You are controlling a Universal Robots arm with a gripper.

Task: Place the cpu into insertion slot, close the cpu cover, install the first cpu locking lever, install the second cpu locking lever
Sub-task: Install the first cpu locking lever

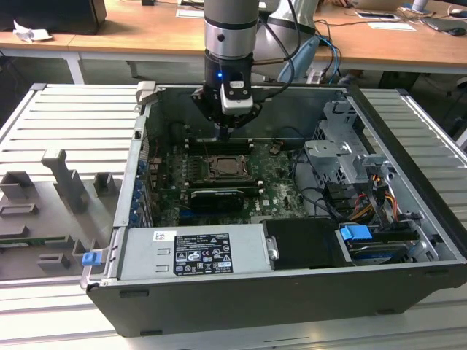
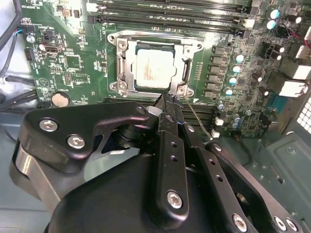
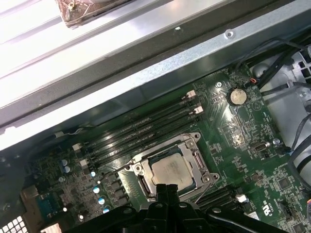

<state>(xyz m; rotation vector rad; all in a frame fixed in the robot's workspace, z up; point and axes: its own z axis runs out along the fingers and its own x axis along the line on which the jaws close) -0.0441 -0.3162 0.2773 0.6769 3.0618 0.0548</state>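
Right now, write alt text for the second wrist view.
The shut gripper points at the edge of the slot nearest it, where the cpu sits with the cover flat around it. A thin wire lever slants out beside its tip, over a green motherboard.

Single arm (image 1: pixel 230 29) comes down vertical from top of exterior view: silver-grey link, then black wrist (image 1: pixel 226 69) with small blue light (image 1: pixel 220 75) on. Under wrist, claw (image 1: pixel 222 131) points straight down. In both wrist views black fingers (image 2: pixel 167 114) (image 3: pixel 163 193) lie pressed together, tips meeting, no gap. Black linkage bars (image 2: pixel 214 170) spread out behind fingers.
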